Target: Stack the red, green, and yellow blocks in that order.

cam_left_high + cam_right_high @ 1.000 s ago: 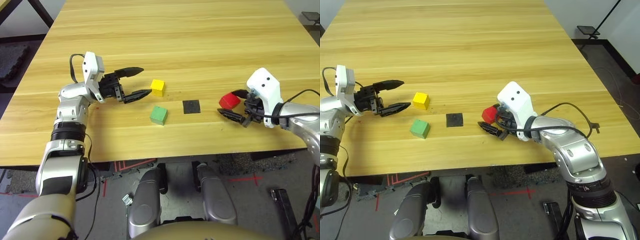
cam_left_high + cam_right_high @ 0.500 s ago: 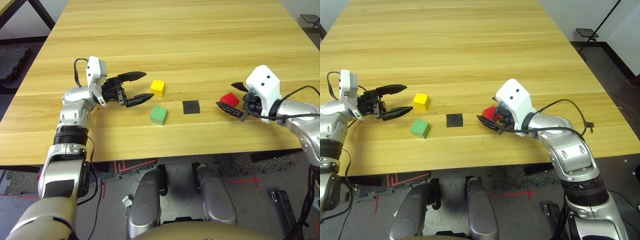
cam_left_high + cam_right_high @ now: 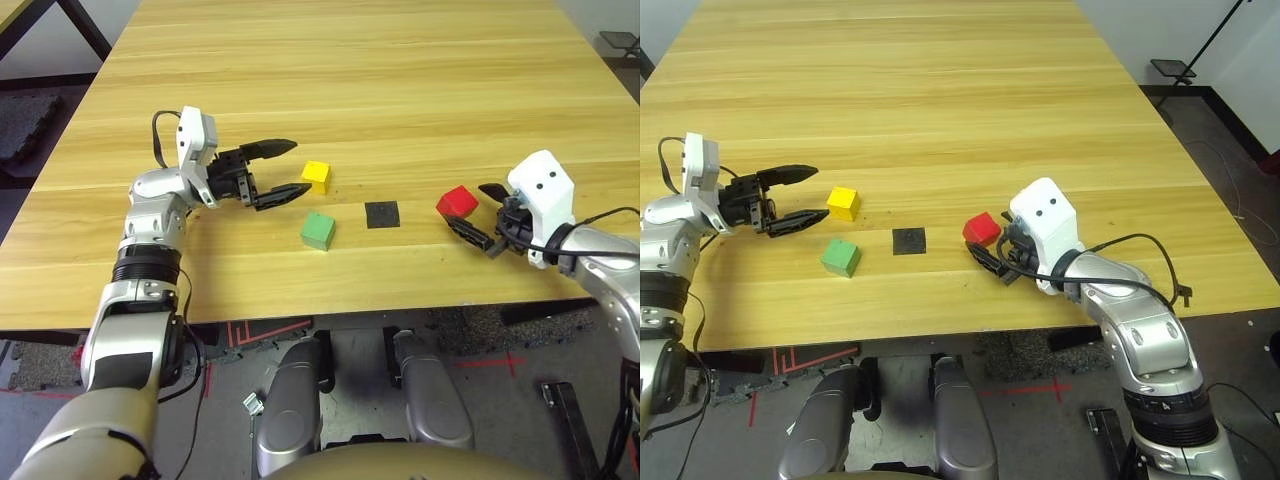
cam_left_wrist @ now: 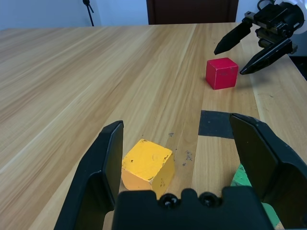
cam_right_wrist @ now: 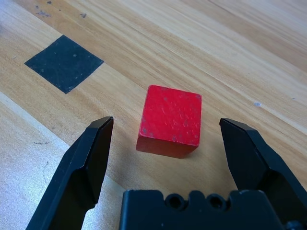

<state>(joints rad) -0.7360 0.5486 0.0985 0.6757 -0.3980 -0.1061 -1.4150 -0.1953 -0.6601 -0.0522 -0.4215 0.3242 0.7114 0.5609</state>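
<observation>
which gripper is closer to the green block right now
Left. The open left gripper hovers just beyond the green block, beside the yellow block. The open right gripper is far across the table, at the red block.

We see a light wood-plank table (image 3: 400, 80). On it: yellow block (image 3: 316, 176) left of centre, green block (image 3: 318, 230) just nearer than it, flat black square patch (image 3: 382, 214) right of the green one, red block (image 3: 457, 201) further right. All four sit apart, none stacked.
</observation>
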